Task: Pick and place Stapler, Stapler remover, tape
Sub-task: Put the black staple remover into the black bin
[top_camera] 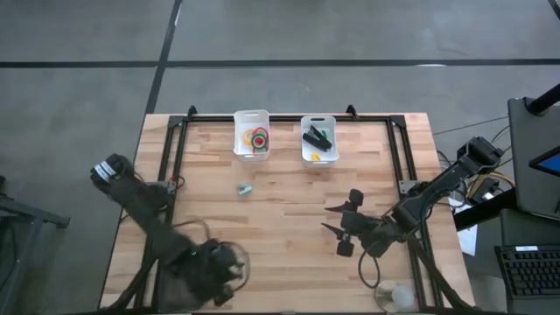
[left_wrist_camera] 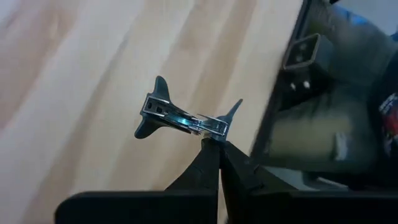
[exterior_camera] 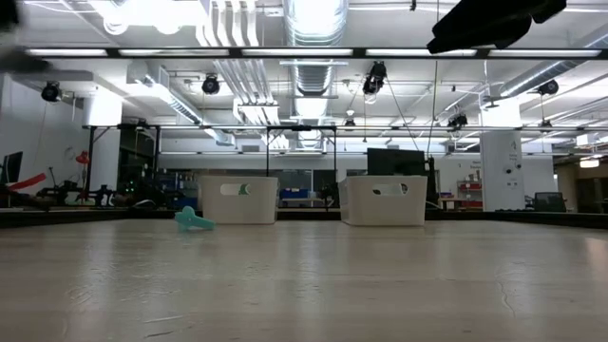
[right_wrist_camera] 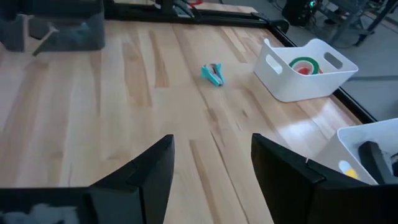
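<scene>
My left gripper (left_wrist_camera: 216,144) is shut on a dark stapler remover (left_wrist_camera: 180,117) with metal jaws; in the high view this gripper (top_camera: 219,278) is a blur near the table's near left corner. A teal stapler remover (top_camera: 244,188) lies on the wooden table (top_camera: 289,262), also seen in the right wrist view (right_wrist_camera: 212,73). My right gripper (top_camera: 334,219) hangs open above the table right of centre, touching nothing. Tape rolls (top_camera: 256,137) lie in the left white bin (top_camera: 251,118). The black stapler (top_camera: 317,136) lies in the right white bin (top_camera: 318,120). My left gripper pinches one end of the dark stapler remover (left_wrist_camera: 210,129) between its two fingertips (left_wrist_camera: 208,155). The rest of the remover sticks out sideways past the tips. It hangs clear of the table.
The two bins stand side by side at the far edge (exterior_camera: 237,199) (exterior_camera: 385,199). A small yellow bit (right_wrist_camera: 348,167) lies beside the stapler in the right bin. A black frame (top_camera: 175,149) runs along the table's left, far and right sides. Bare wood lies between the arms.
</scene>
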